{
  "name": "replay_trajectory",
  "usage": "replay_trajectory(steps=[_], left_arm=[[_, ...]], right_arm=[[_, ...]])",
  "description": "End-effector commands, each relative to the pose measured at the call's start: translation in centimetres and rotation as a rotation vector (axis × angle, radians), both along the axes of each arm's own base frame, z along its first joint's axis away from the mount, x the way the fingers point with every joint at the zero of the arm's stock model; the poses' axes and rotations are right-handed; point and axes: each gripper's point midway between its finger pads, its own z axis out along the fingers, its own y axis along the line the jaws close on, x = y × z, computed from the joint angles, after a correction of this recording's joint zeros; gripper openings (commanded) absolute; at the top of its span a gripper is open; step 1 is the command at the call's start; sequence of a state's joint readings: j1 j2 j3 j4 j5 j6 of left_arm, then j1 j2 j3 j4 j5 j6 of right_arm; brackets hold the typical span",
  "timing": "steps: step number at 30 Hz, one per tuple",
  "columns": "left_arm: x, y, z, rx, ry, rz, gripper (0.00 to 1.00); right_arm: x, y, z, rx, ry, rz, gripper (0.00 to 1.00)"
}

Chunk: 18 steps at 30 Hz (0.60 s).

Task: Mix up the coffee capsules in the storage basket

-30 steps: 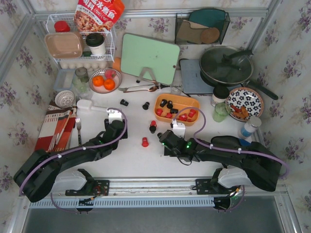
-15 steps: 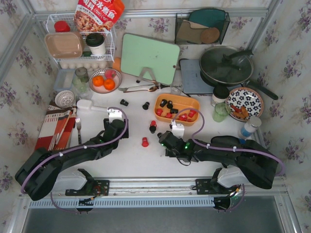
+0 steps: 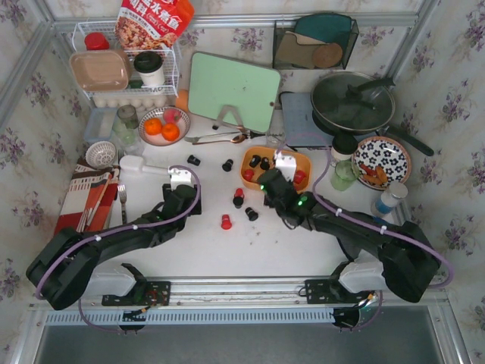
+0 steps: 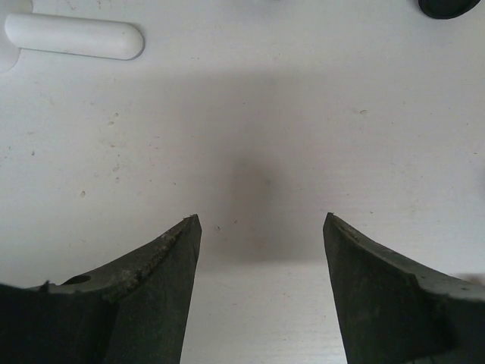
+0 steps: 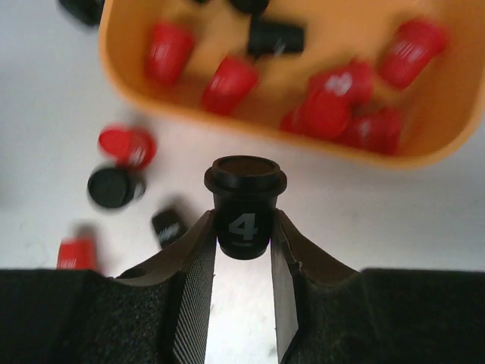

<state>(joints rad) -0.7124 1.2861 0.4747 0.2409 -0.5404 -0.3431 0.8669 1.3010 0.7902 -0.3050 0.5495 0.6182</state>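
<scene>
A: One black capsule [image 5: 245,180] sits pinched in your right gripper [image 5: 242,221], jaws narrowed on its body, just near of the storage basket [image 5: 447,114].
B: Best release?
A: Carry it far, past the rim, above the red capsules [image 5: 326,114]; let go low. Left gripper [image 4: 261,220]: jaws wide, empty, over bare table [image 4: 258,114].

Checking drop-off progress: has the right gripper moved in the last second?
Yes. In the top view the right gripper, clamped on a black capsule, has travelled away from the table's near edge, up to the storage basket.
</scene>
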Motion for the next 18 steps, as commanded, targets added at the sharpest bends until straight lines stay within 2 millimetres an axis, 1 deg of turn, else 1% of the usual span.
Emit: replay_trajectory(steps=[1, 2, 4, 6, 7, 10, 11, 12, 13, 15, 16, 17, 18], left_arm=[[0.4, -0.2, 0.4, -0.023, -0.012, 0.016, 0.69], [0.5, -0.2, 0.5, -0.022, -0.012, 0.023, 0.68], [0.5, 0.2, 0.4, -0.015, -0.007, 0.048, 0.68], [0.6, 0.2, 0.3, -0.012, 0.001, 0.055, 0.68], [0.6, 0.2, 0.3, -0.011, 0.002, 0.05, 0.68], [0.6, -0.1, 0.2, -0.008, 0.006, 0.038, 0.69], [0.6, -0.1, 0.2, -0.007, 0.007, 0.036, 0.69], [0.6, -0.1, 0.2, -0.008, 0.006, 0.035, 0.69], [0.6, -0.1, 0.2, -0.007, 0.007, 0.033, 0.69], [0.7, -0.2, 0.2, -0.006, 0.008, 0.03, 0.7], [0.7, -0.2, 0.2, -0.006, 0.01, 0.029, 0.71], [0.7, -0.2, 0.1, -0.002, 0.013, 0.028, 0.71], [0.7, -0.3, 0.1, -0.002, 0.015, 0.027, 0.72]], right_arm=[[5.5, -2.2, 3.1, -0.036, -0.128, -0.03, 0.24], [6.7, -2.6, 3.4, -0.03, -0.141, -0.044, 0.24], [8.9, -3.8, 3.0, -0.036, -0.138, -0.072, 0.25], [10.7, -4.7, 1.8, -0.043, -0.115, -0.09, 0.26], [11.8, -6.0, 1.3, -0.041, -0.102, -0.121, 0.27], [13.6, -7.0, -0.8, -0.025, -0.054, -0.133, 0.33], [14.1, -7.3, -1.5, -0.026, -0.037, -0.138, 0.36], [14.5, -7.5, -1.8, -0.025, -0.031, -0.143, 0.41], [14.8, -7.6, -2.3, -0.027, -0.02, -0.144, 0.48], [15.2, -7.9, -2.3, -0.027, -0.016, -0.148, 0.6], [15.3, -7.9, -2.3, -0.031, -0.013, -0.144, 0.69], [15.3, -7.9, -2.1, -0.036, -0.013, -0.139, 0.74], [15.3, -8.0, -1.8, -0.041, -0.014, -0.133, 0.76]])
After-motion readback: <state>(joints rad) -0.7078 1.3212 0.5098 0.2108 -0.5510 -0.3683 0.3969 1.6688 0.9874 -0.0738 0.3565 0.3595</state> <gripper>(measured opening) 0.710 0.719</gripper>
